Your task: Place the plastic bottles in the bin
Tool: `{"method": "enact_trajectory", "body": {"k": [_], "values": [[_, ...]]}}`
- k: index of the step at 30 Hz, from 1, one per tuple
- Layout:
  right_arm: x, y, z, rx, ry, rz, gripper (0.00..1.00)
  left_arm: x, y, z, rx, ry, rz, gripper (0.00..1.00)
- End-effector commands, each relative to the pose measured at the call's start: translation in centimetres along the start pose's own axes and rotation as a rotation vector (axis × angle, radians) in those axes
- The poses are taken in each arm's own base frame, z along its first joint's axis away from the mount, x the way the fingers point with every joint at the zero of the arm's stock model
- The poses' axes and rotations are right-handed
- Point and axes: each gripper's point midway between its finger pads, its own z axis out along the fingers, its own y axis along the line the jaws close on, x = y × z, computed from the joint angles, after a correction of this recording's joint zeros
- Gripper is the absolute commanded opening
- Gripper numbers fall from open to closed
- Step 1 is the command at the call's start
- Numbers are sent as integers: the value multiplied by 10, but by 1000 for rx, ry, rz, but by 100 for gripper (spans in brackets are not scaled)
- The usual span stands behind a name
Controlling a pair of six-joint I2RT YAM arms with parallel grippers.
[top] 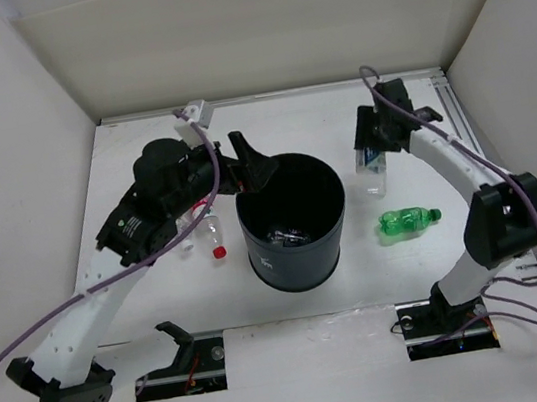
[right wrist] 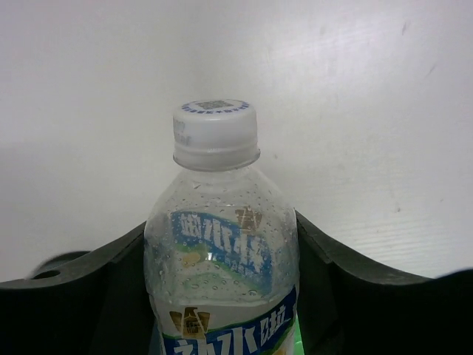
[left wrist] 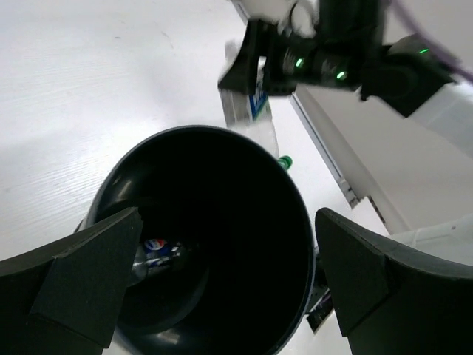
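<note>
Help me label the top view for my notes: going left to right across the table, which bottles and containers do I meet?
red-capped bottle → bin → clear bottle → green bottle

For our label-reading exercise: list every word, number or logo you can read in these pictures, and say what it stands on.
Clear bottle, blue label: white Chinese characters, one seemingly "水"; others unsure.
White cap: ring of print, too small.
Bottle inside black bin: round red-white-blue logo, no words legible.
White mark on bin: too small.
</note>
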Motion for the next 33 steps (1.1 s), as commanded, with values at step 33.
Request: {"method": "enact_trajectory", "body": {"k": [33], "values": [[-134,220,-428,-1370,-763,-33,4,-55,-171,46,756,-74,278,100]]}}
